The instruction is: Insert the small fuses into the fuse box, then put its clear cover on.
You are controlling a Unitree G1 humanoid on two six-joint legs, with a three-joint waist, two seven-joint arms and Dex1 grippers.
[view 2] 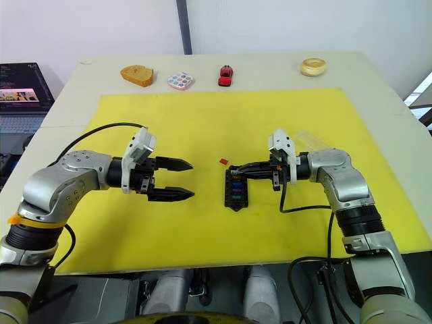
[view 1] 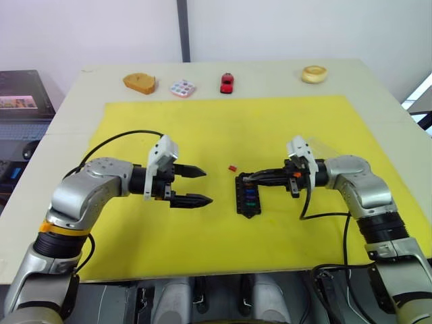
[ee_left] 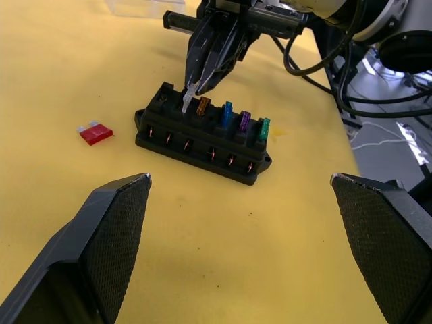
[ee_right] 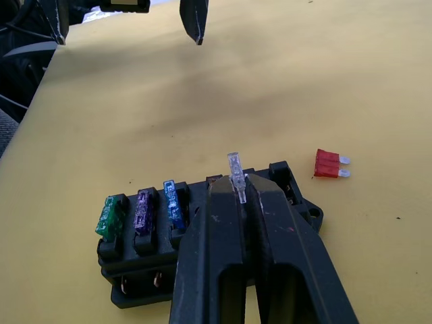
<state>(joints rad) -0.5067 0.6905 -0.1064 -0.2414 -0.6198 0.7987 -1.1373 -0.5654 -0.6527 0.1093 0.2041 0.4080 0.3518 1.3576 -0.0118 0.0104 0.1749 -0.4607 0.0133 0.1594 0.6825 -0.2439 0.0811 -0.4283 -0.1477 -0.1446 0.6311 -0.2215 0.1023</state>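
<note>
Yellow mat, insertion step under way: right gripper pinched on grey fuse above fuse box, needs lowering into slot beside tan fuse; red fuse loose nearby; left gripper wide open, empty.

The right end effector hides part of the fuse box, including the tan fuse's slot.
</note>
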